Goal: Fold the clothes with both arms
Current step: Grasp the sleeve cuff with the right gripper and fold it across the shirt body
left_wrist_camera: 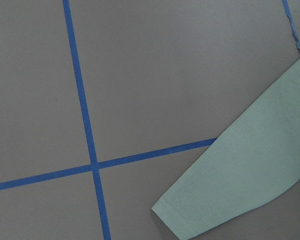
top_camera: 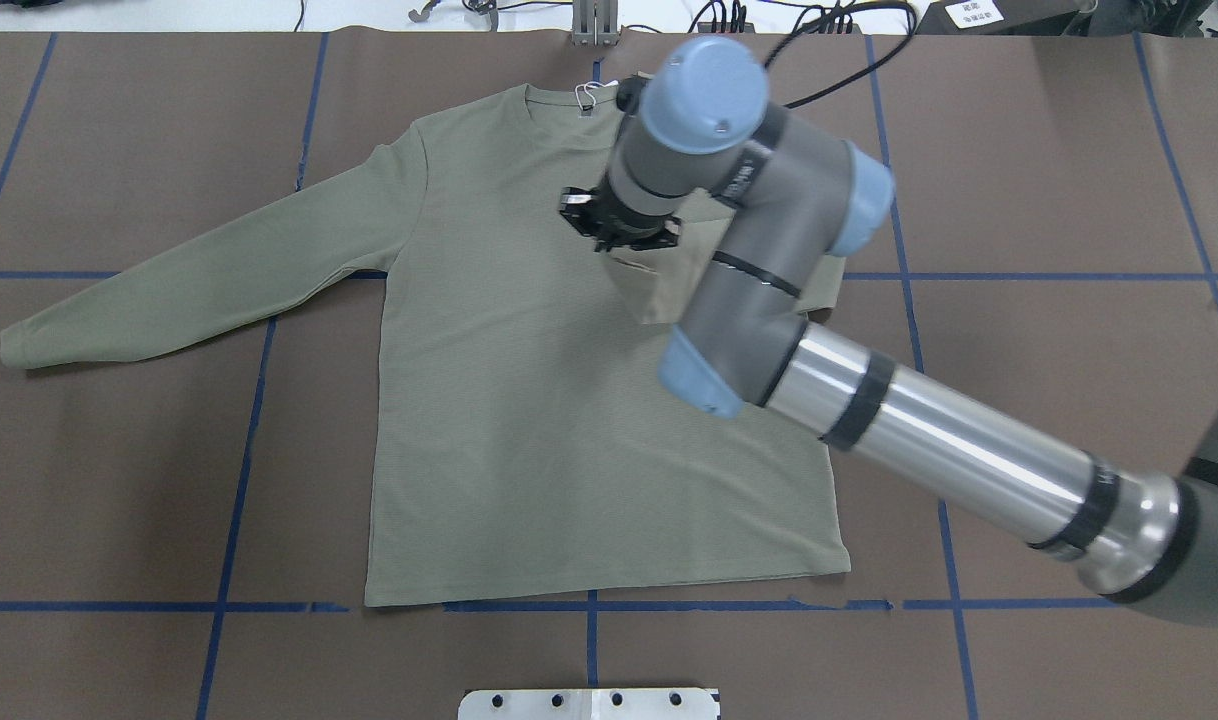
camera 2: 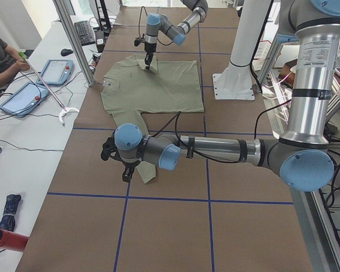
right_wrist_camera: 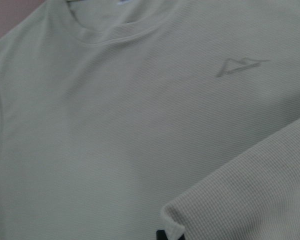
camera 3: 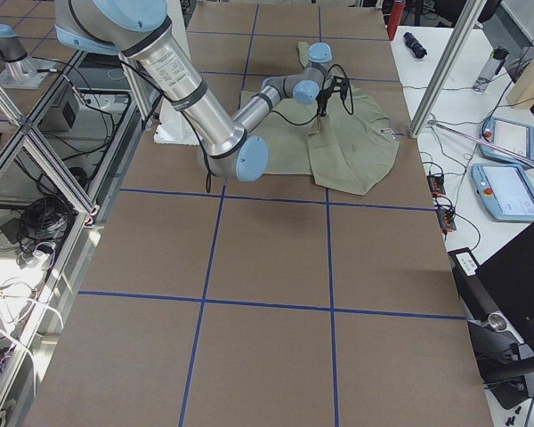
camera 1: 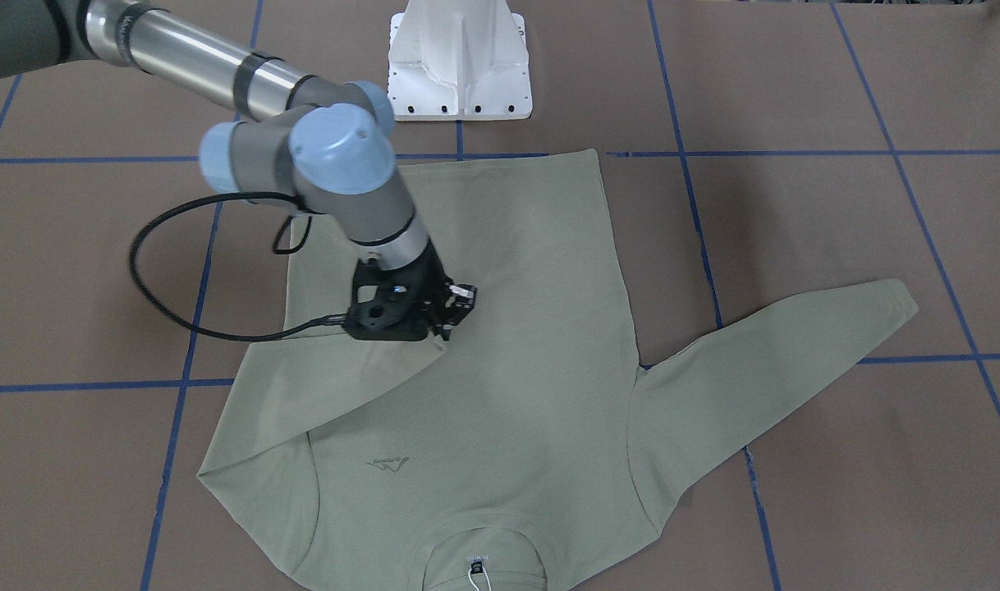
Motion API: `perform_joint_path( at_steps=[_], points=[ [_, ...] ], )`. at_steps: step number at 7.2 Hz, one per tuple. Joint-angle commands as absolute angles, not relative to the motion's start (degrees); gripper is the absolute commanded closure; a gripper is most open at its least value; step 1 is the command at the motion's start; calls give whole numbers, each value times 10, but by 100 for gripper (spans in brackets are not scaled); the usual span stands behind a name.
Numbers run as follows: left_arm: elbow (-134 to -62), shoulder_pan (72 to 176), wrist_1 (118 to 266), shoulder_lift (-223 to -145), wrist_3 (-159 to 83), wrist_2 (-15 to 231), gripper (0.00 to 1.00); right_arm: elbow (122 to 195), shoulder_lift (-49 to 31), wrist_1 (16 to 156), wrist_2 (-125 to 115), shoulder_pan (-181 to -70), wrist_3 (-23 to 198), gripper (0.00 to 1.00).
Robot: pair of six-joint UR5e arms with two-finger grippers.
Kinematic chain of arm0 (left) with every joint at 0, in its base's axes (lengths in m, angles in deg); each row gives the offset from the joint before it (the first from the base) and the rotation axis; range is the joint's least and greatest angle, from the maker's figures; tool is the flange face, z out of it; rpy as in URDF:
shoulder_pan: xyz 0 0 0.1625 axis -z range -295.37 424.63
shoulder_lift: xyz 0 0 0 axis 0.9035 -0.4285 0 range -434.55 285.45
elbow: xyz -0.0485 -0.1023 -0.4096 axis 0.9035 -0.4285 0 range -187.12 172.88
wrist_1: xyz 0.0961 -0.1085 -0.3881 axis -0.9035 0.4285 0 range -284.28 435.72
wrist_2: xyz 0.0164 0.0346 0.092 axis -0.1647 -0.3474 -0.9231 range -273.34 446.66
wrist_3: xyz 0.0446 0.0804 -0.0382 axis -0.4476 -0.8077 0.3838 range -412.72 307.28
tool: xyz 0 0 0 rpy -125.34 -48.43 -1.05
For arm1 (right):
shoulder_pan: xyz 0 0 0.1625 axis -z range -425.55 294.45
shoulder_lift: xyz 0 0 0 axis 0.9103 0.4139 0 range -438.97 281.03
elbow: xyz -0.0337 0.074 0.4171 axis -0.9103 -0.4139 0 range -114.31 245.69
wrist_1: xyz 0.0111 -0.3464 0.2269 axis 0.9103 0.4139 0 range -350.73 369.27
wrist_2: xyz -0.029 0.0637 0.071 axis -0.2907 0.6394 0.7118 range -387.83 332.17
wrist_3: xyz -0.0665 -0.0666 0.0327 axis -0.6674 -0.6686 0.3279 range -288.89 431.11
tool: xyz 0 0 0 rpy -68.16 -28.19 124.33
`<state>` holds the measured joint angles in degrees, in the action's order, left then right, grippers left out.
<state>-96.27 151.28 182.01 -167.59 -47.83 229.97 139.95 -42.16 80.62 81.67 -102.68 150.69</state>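
Note:
The sage-green shirt [camera 1: 508,369] lies flat, face up, with its neck and white hang tag [camera 1: 477,574] away from the robot. Its chest logo [camera 1: 389,466] shows. My right gripper [camera 1: 452,322] is low over the chest, shut on the cuff of the sleeve on my right, which is folded across the body; it also shows in the overhead view [top_camera: 619,232]. The other sleeve [top_camera: 169,290] lies stretched out to my left. Its cuff [left_wrist_camera: 230,185] shows in the left wrist view with no fingers in sight. My left gripper [camera 2: 124,169] hovers near that cuff; I cannot tell its state.
The white pedestal base [camera 1: 459,66] stands at the robot's edge, just past the shirt's hem. A black cable loop [camera 1: 139,271] hangs off the right wrist. Blue tape lines [top_camera: 259,420] grid the brown table. An operator and tablets [camera 2: 56,71] sit beyond the far side.

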Motion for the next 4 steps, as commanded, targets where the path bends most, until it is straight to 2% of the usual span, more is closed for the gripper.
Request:
perform_joint_path(
  at_steps=[1, 2, 4],
  points=[
    [-958, 1513, 1823, -1676, -479, 2299, 0, 1266, -535, 762, 772, -984, 1535, 100],
    [-959, 1513, 1823, -1676, -479, 2300, 0, 1209, -580, 742, 752, -969, 1536, 100],
    [-960, 1513, 1821, -1675, -478, 2300, 0, 1160, -615, 723, 709, -945, 1535, 100]
  ],
)
